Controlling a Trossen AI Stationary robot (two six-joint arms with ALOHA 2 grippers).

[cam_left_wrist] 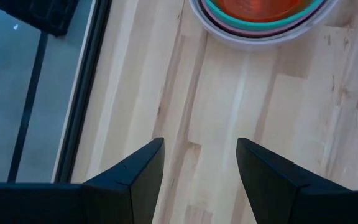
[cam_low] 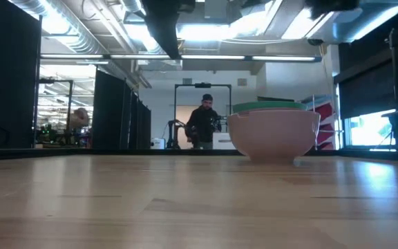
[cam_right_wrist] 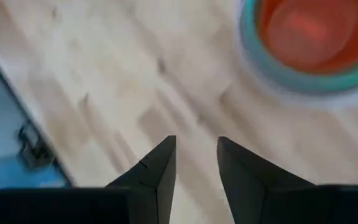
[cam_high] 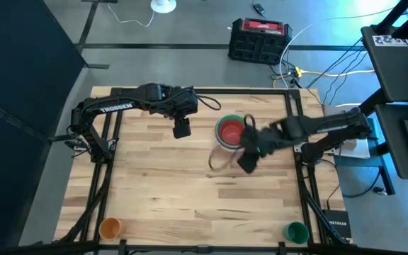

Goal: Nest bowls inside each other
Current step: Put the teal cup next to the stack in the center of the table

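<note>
The bowls (cam_high: 229, 132) sit as one stack right of centre in the high view, on the table (cam_high: 154, 191): red innermost, a green rim around it, pale outer walls. In the low view the pink-looking outer bowl (cam_low: 273, 133) rests flat, with a green rim showing above it. So the nesting is not finished yet.

The right pincer (cam_high: 247, 161) hangs just lower right of the stack; its wrist view shows both fingers (cam_right_wrist: 160, 171) parted with nothing between them, over bare wood. The left pincer (cam_high: 182, 129) hangs left of the stack, also spread and empty.

The next move probably calls for the right arm to go to the loose green bowl, and the left to move down toward the near side.

Hard to tell: how many bowls are in the stack, since inner ones hide behind outer walls, and the right arm covers its right edge from above. The small orange bowl (cam_high: 110, 227) and green bowl (cam_high: 297, 231) at the bottom edge seem part of the set, still to be nested.
</note>
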